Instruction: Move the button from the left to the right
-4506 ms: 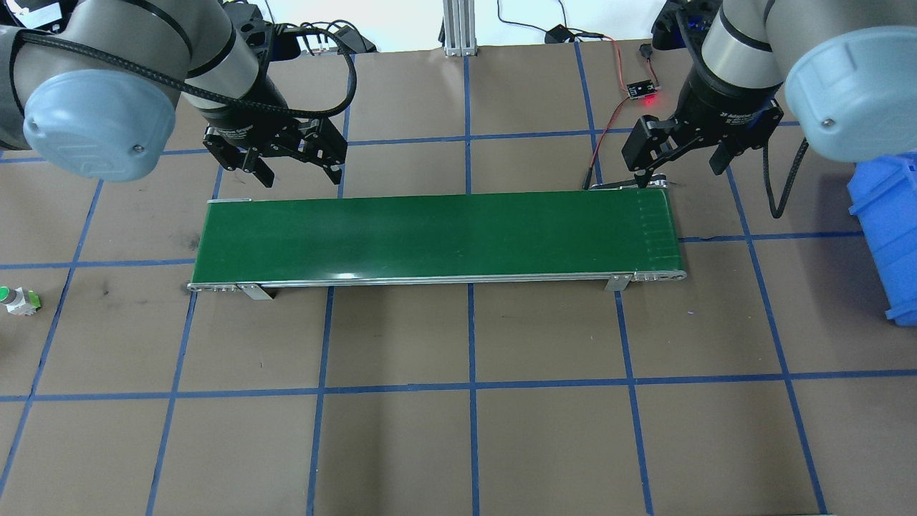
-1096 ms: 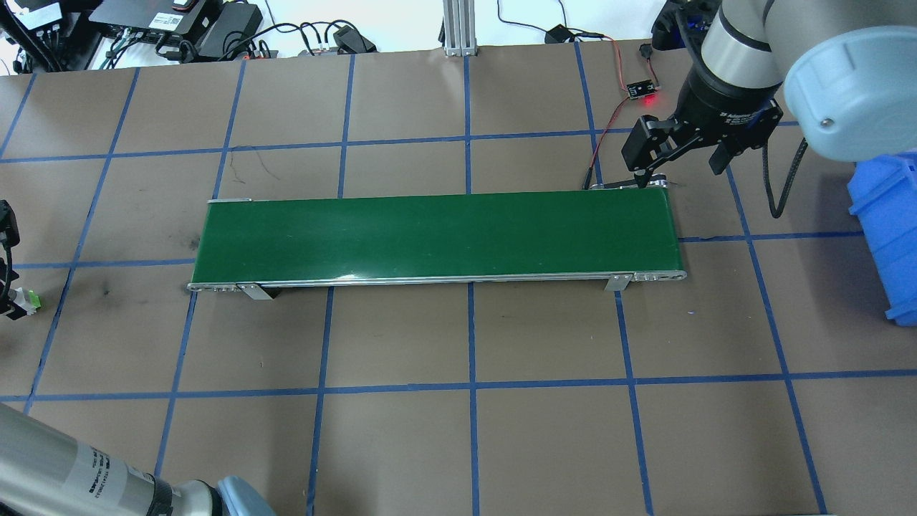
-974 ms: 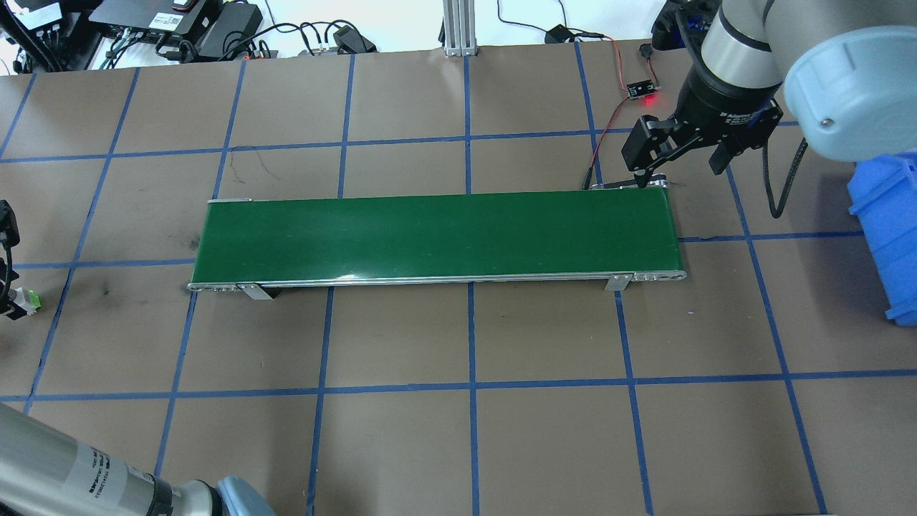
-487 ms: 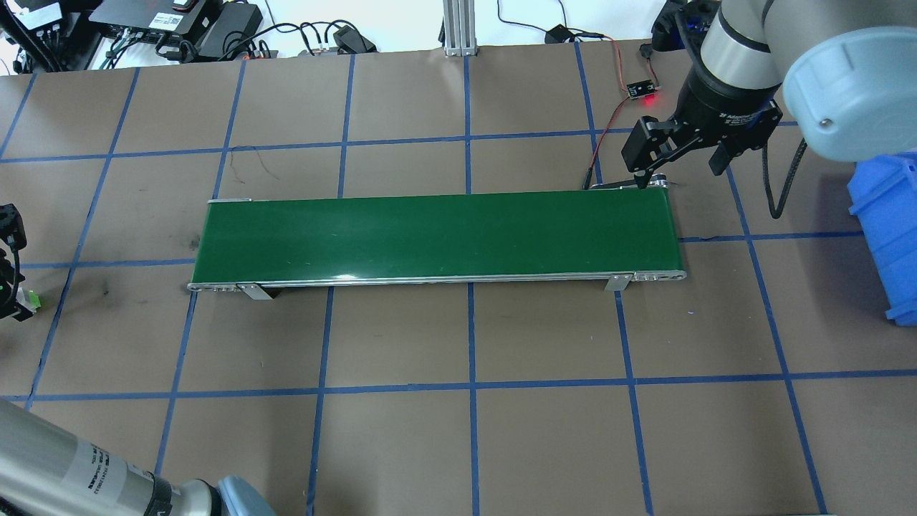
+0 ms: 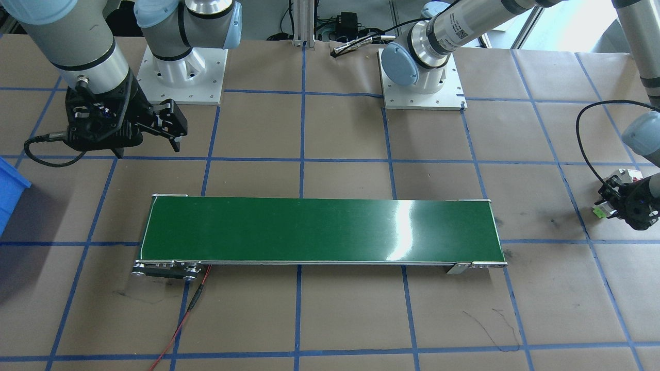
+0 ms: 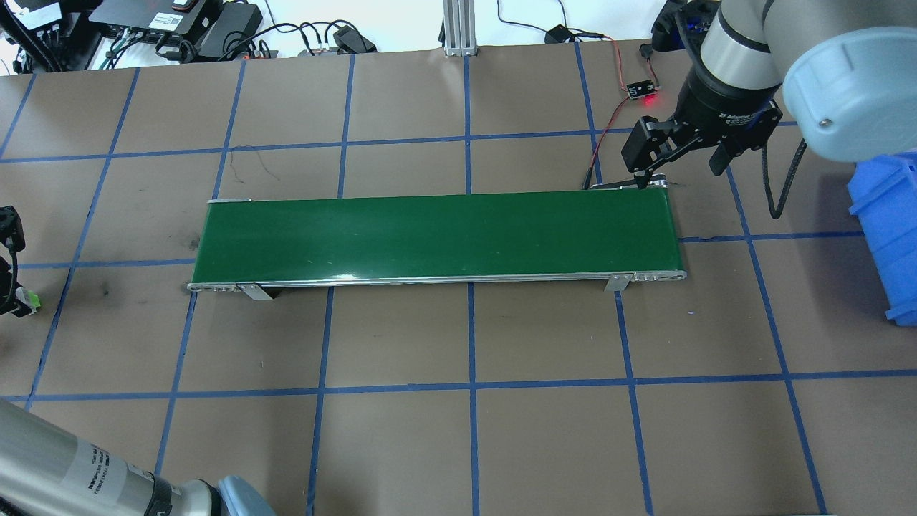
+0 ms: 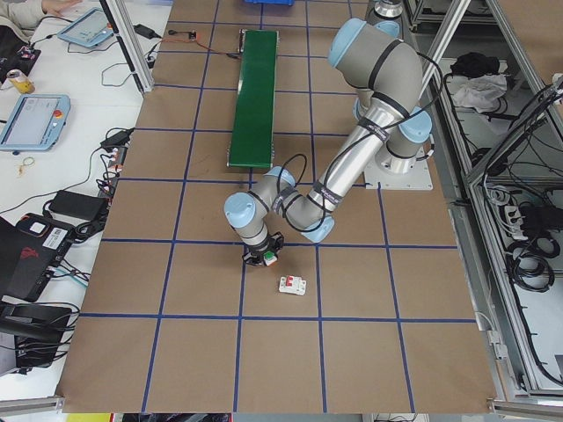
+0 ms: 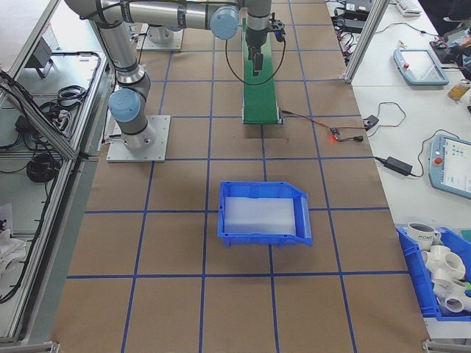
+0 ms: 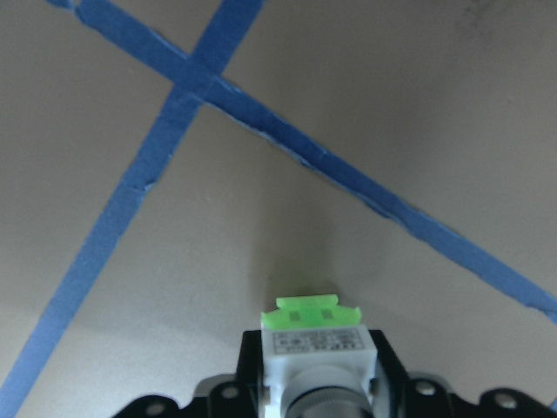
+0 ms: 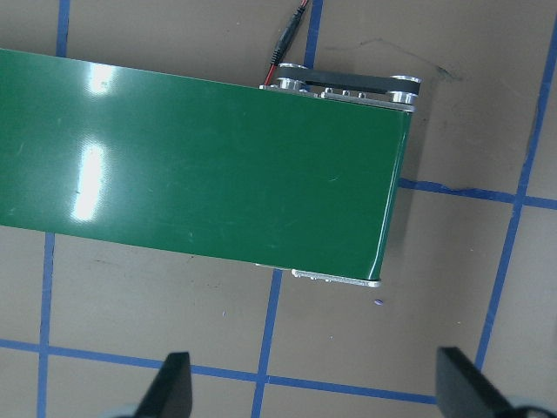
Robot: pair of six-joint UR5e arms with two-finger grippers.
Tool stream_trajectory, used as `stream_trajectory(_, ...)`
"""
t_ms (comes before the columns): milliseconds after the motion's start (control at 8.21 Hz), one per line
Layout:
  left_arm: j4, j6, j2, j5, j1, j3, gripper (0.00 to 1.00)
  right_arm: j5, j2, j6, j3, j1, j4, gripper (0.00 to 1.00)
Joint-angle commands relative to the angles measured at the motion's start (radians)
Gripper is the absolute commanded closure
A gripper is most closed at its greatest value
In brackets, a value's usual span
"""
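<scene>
Two claws are in play, and only one is near the small push-button with a round green cap and a light-green and white blocky base (image 9: 312, 344). That one is the left claw (image 5: 616, 202), far out at the left end of the brown paper-covered table (image 6: 466, 430). The wrist view shows the button sitting right between this claw's black fingers, with its light-green end pointing away from the claw. The fingers look closed on the button's sides, so the left claw seems to be holding it, low over the table.

The long dark green conveyor belt (image 6: 437, 233) lies off to the right of the button, well apart from it. The belt's long side runs left to right, so I think its near end is where the button should go next.

The right claw (image 6: 684, 161) hangs wide open and holds nothing, over the far right end of the belt, well away from the button.
</scene>
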Motion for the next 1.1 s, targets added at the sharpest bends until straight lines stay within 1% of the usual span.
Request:
stream_trajectory(0, -0.032, -0.004, 0.058, 0.028, -0.011, 0.000, 1.00, -0.001, 0.000, -0.002, 0.000, 0.000, 0.001, 0.00)
stream_trajectory(122, -0.116, -0.024, 0.114, 0.025, -0.027, -0.001, 1.00, 0.001, 0.000, -0.005, -0.001, 0.000, 0.001, 0.00)
stream_trajectory(244, -0.194, -0.114, 0.203, 0.023, -0.081, 0.003, 1.00, 0.001, 0.000, -0.005, 0.000, 0.000, 0.001, 0.00)
stream_trajectory(365, -0.286, -0.200, 0.296, -0.027, -0.134, -0.002, 1.00, -0.001, 0.000, -0.005, -0.001, 0.000, 0.001, 0.00)
stream_trajectory(487, -0.367, -0.328, 0.358, -0.090, -0.171, -0.007, 1.00, -0.001, 0.000, -0.005, 0.000, 0.000, 0.001, 0.00)
stream_trajectory(609, -0.405, -0.510, 0.389, -0.096, -0.222, -0.005, 1.00, -0.001, 0.000, -0.005, 0.000, 0.000, 0.001, 0.00)
stream_trajectory(731, -0.400, -0.647, 0.394, -0.096, -0.318, 0.001, 1.00, -0.001, 0.000, -0.005, 0.000, 0.000, 0.001, 0.00)
stream_trajectory(853, -0.399, -0.822, 0.396, -0.127, -0.393, 0.000, 1.00, -0.001, 0.000, -0.003, 0.000, 0.000, 0.001, 0.00)
stream_trajectory(974, -0.397, -1.006, 0.394, -0.182, -0.453, -0.005, 1.00, 0.001, 0.000, -0.003, 0.000, 0.000, -0.001, 0.00)
